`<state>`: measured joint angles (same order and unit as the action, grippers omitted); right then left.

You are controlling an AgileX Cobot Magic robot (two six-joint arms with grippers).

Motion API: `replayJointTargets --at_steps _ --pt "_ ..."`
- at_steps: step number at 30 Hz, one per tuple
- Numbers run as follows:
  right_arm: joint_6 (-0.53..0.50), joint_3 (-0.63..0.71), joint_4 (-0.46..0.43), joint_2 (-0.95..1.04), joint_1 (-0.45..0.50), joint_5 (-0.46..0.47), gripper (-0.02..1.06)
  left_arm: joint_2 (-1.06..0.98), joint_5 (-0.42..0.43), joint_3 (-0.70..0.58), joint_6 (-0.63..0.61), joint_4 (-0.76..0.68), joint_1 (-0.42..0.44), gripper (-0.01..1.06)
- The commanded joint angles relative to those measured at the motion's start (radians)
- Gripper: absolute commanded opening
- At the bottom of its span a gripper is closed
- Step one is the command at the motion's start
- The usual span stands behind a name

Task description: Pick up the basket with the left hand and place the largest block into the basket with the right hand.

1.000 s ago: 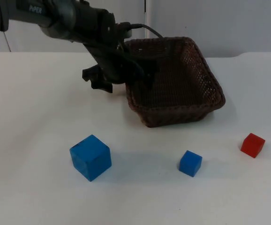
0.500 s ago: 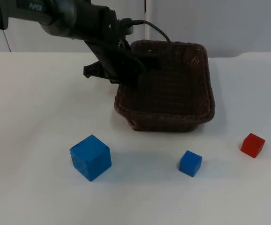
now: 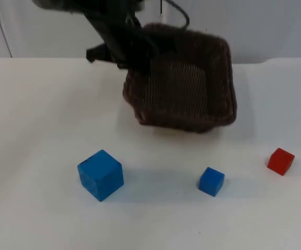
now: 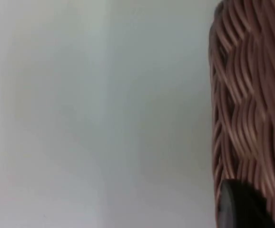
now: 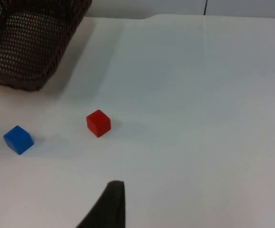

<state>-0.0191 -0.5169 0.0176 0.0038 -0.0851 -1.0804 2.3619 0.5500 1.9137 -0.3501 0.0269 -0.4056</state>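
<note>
The dark brown wicker basket [image 3: 184, 88] hangs tilted above the table at the back, its shadow on the white top beneath it. My left gripper [image 3: 134, 52] is shut on the basket's left rim; the woven wall [image 4: 251, 118] stands right beside a black fingertip [image 4: 237, 206]. The largest block, a blue cube [image 3: 100, 174], sits on the table at the front left. In the right wrist view a black fingertip [image 5: 110, 204] of my right gripper hovers over bare table with nothing held, open, while the right arm waits.
A small blue block [image 3: 211, 181] [image 5: 18, 139] and a small red block [image 3: 280, 161] [image 5: 98, 123] lie on the table at the front right. The basket's corner [image 5: 28, 42] shows beyond them in the right wrist view. The grey partition wall [image 3: 275, 26] closes the back.
My left gripper closed on the basket's rim and lifted it off the table, up and slightly left, tilting it. The blocks have not moved.
</note>
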Motion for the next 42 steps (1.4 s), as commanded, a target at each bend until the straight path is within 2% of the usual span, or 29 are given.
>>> replayJointTargets --at_steps 1,10,13,23,33,38,42 --pt "0.001 0.000 -0.002 -0.004 0.005 0.001 1.05 -0.058 -0.003 0.006 -0.006 0.009 0.000 0.00" --pt "0.001 0.000 -0.002 -0.004 0.005 0.001 1.05 -0.167 0.101 0.006 -0.006 0.009 0.000 0.00" --pt "0.001 0.000 -0.002 -0.004 0.005 0.001 1.05 -0.200 0.169 0.006 -0.006 0.009 0.000 0.00" --pt "0.001 0.000 -0.002 -0.004 0.005 0.001 1.05 -0.260 0.296 0.004 -0.006 -0.017 0.000 0.00" --pt "0.001 0.000 -0.002 -0.004 0.005 0.001 1.05 -0.382 0.392 -0.016 0.031 -0.005 0.065 0.00" --pt "0.001 0.000 -0.002 -0.004 0.005 0.001 1.05 -0.466 0.360 -0.101 0.066 0.050 0.099 0.00" --pt "0.001 0.000 -0.002 -0.004 0.005 0.001 1.05 -0.590 0.296 -0.276 0.079 0.075 0.135 0.00"
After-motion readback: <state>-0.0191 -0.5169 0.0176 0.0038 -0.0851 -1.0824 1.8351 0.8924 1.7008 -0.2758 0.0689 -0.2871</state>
